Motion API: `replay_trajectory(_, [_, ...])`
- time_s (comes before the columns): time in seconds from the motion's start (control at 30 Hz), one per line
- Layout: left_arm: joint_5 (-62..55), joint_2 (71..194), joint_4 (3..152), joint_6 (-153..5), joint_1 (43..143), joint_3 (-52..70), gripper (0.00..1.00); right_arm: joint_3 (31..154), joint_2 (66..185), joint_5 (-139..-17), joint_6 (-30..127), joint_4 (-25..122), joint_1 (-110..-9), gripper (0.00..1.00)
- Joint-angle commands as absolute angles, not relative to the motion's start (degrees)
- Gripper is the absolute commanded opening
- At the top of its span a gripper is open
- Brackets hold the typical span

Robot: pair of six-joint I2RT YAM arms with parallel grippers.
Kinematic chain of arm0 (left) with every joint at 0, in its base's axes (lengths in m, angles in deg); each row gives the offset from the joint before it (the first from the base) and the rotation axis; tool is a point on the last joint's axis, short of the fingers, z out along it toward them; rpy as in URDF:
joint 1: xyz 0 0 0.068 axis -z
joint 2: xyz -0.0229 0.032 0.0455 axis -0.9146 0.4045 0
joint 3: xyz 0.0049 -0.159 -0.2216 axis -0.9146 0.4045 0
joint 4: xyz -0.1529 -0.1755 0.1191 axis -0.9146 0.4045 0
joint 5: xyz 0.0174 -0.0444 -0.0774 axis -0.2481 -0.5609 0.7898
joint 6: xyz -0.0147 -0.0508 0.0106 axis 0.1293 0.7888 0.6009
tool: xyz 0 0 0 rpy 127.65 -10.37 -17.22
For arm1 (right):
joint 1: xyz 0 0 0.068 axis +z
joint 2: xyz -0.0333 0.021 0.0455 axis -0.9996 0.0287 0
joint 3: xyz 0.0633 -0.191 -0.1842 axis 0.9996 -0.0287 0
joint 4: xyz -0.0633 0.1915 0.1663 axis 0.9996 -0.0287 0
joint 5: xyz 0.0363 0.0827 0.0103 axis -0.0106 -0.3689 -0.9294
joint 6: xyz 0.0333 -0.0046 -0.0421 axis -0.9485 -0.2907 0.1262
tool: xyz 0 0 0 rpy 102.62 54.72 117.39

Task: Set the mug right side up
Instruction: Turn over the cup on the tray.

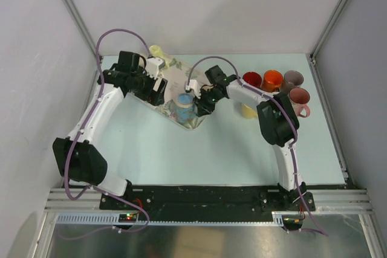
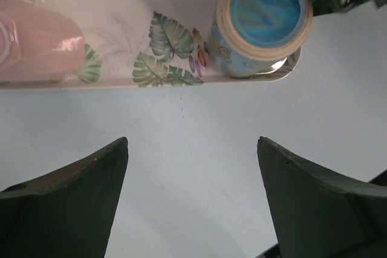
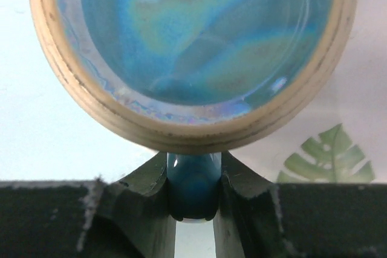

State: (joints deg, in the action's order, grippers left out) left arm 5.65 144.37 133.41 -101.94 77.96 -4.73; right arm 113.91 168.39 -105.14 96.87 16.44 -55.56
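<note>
The blue mug (image 1: 184, 106) stands upside down on the near corner of a leaf-patterned tray (image 1: 178, 80). Its tan-ringed base faces up in the left wrist view (image 2: 263, 22) and fills the right wrist view (image 3: 193, 40). My right gripper (image 1: 201, 104) is shut on the mug's blue handle (image 3: 193, 188), one finger pressed to each side. My left gripper (image 2: 192, 143) hangs open over bare table just in front of the tray's (image 2: 121, 28) edge, left of the mug, with nothing between its fingers (image 2: 78, 191).
A pink mug (image 2: 36, 46) lies on the tray's left part. At the back right stand a red mug (image 1: 252, 80), an orange mug (image 1: 273, 80), a brownish mug (image 1: 292, 80), a pink mug (image 1: 300, 98) and a yellow mug (image 1: 248, 110). White walls enclose the table.
</note>
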Motion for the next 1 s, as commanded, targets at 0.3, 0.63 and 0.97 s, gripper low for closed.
replay_trajectory(0.3, [5.8, 115.86, 85.14, -134.63, 86.51, 31.55, 0.98, 126.62, 167.95, -142.47, 68.83, 7.81, -62.8, 0.0])
replay_trajectory(0.63, [9.13, 115.78, 77.0, -141.95, 91.41, 39.22, 0.98, 120.09, 169.01, -144.52, 38.37, 35.4, -64.6, 0.0])
replay_trajectory(0.97, [10.64, 119.98, 75.12, -142.16, 92.68, 38.58, 0.97, 119.6, 173.31, -148.11, 16.53, 55.33, -66.3, 0.0])
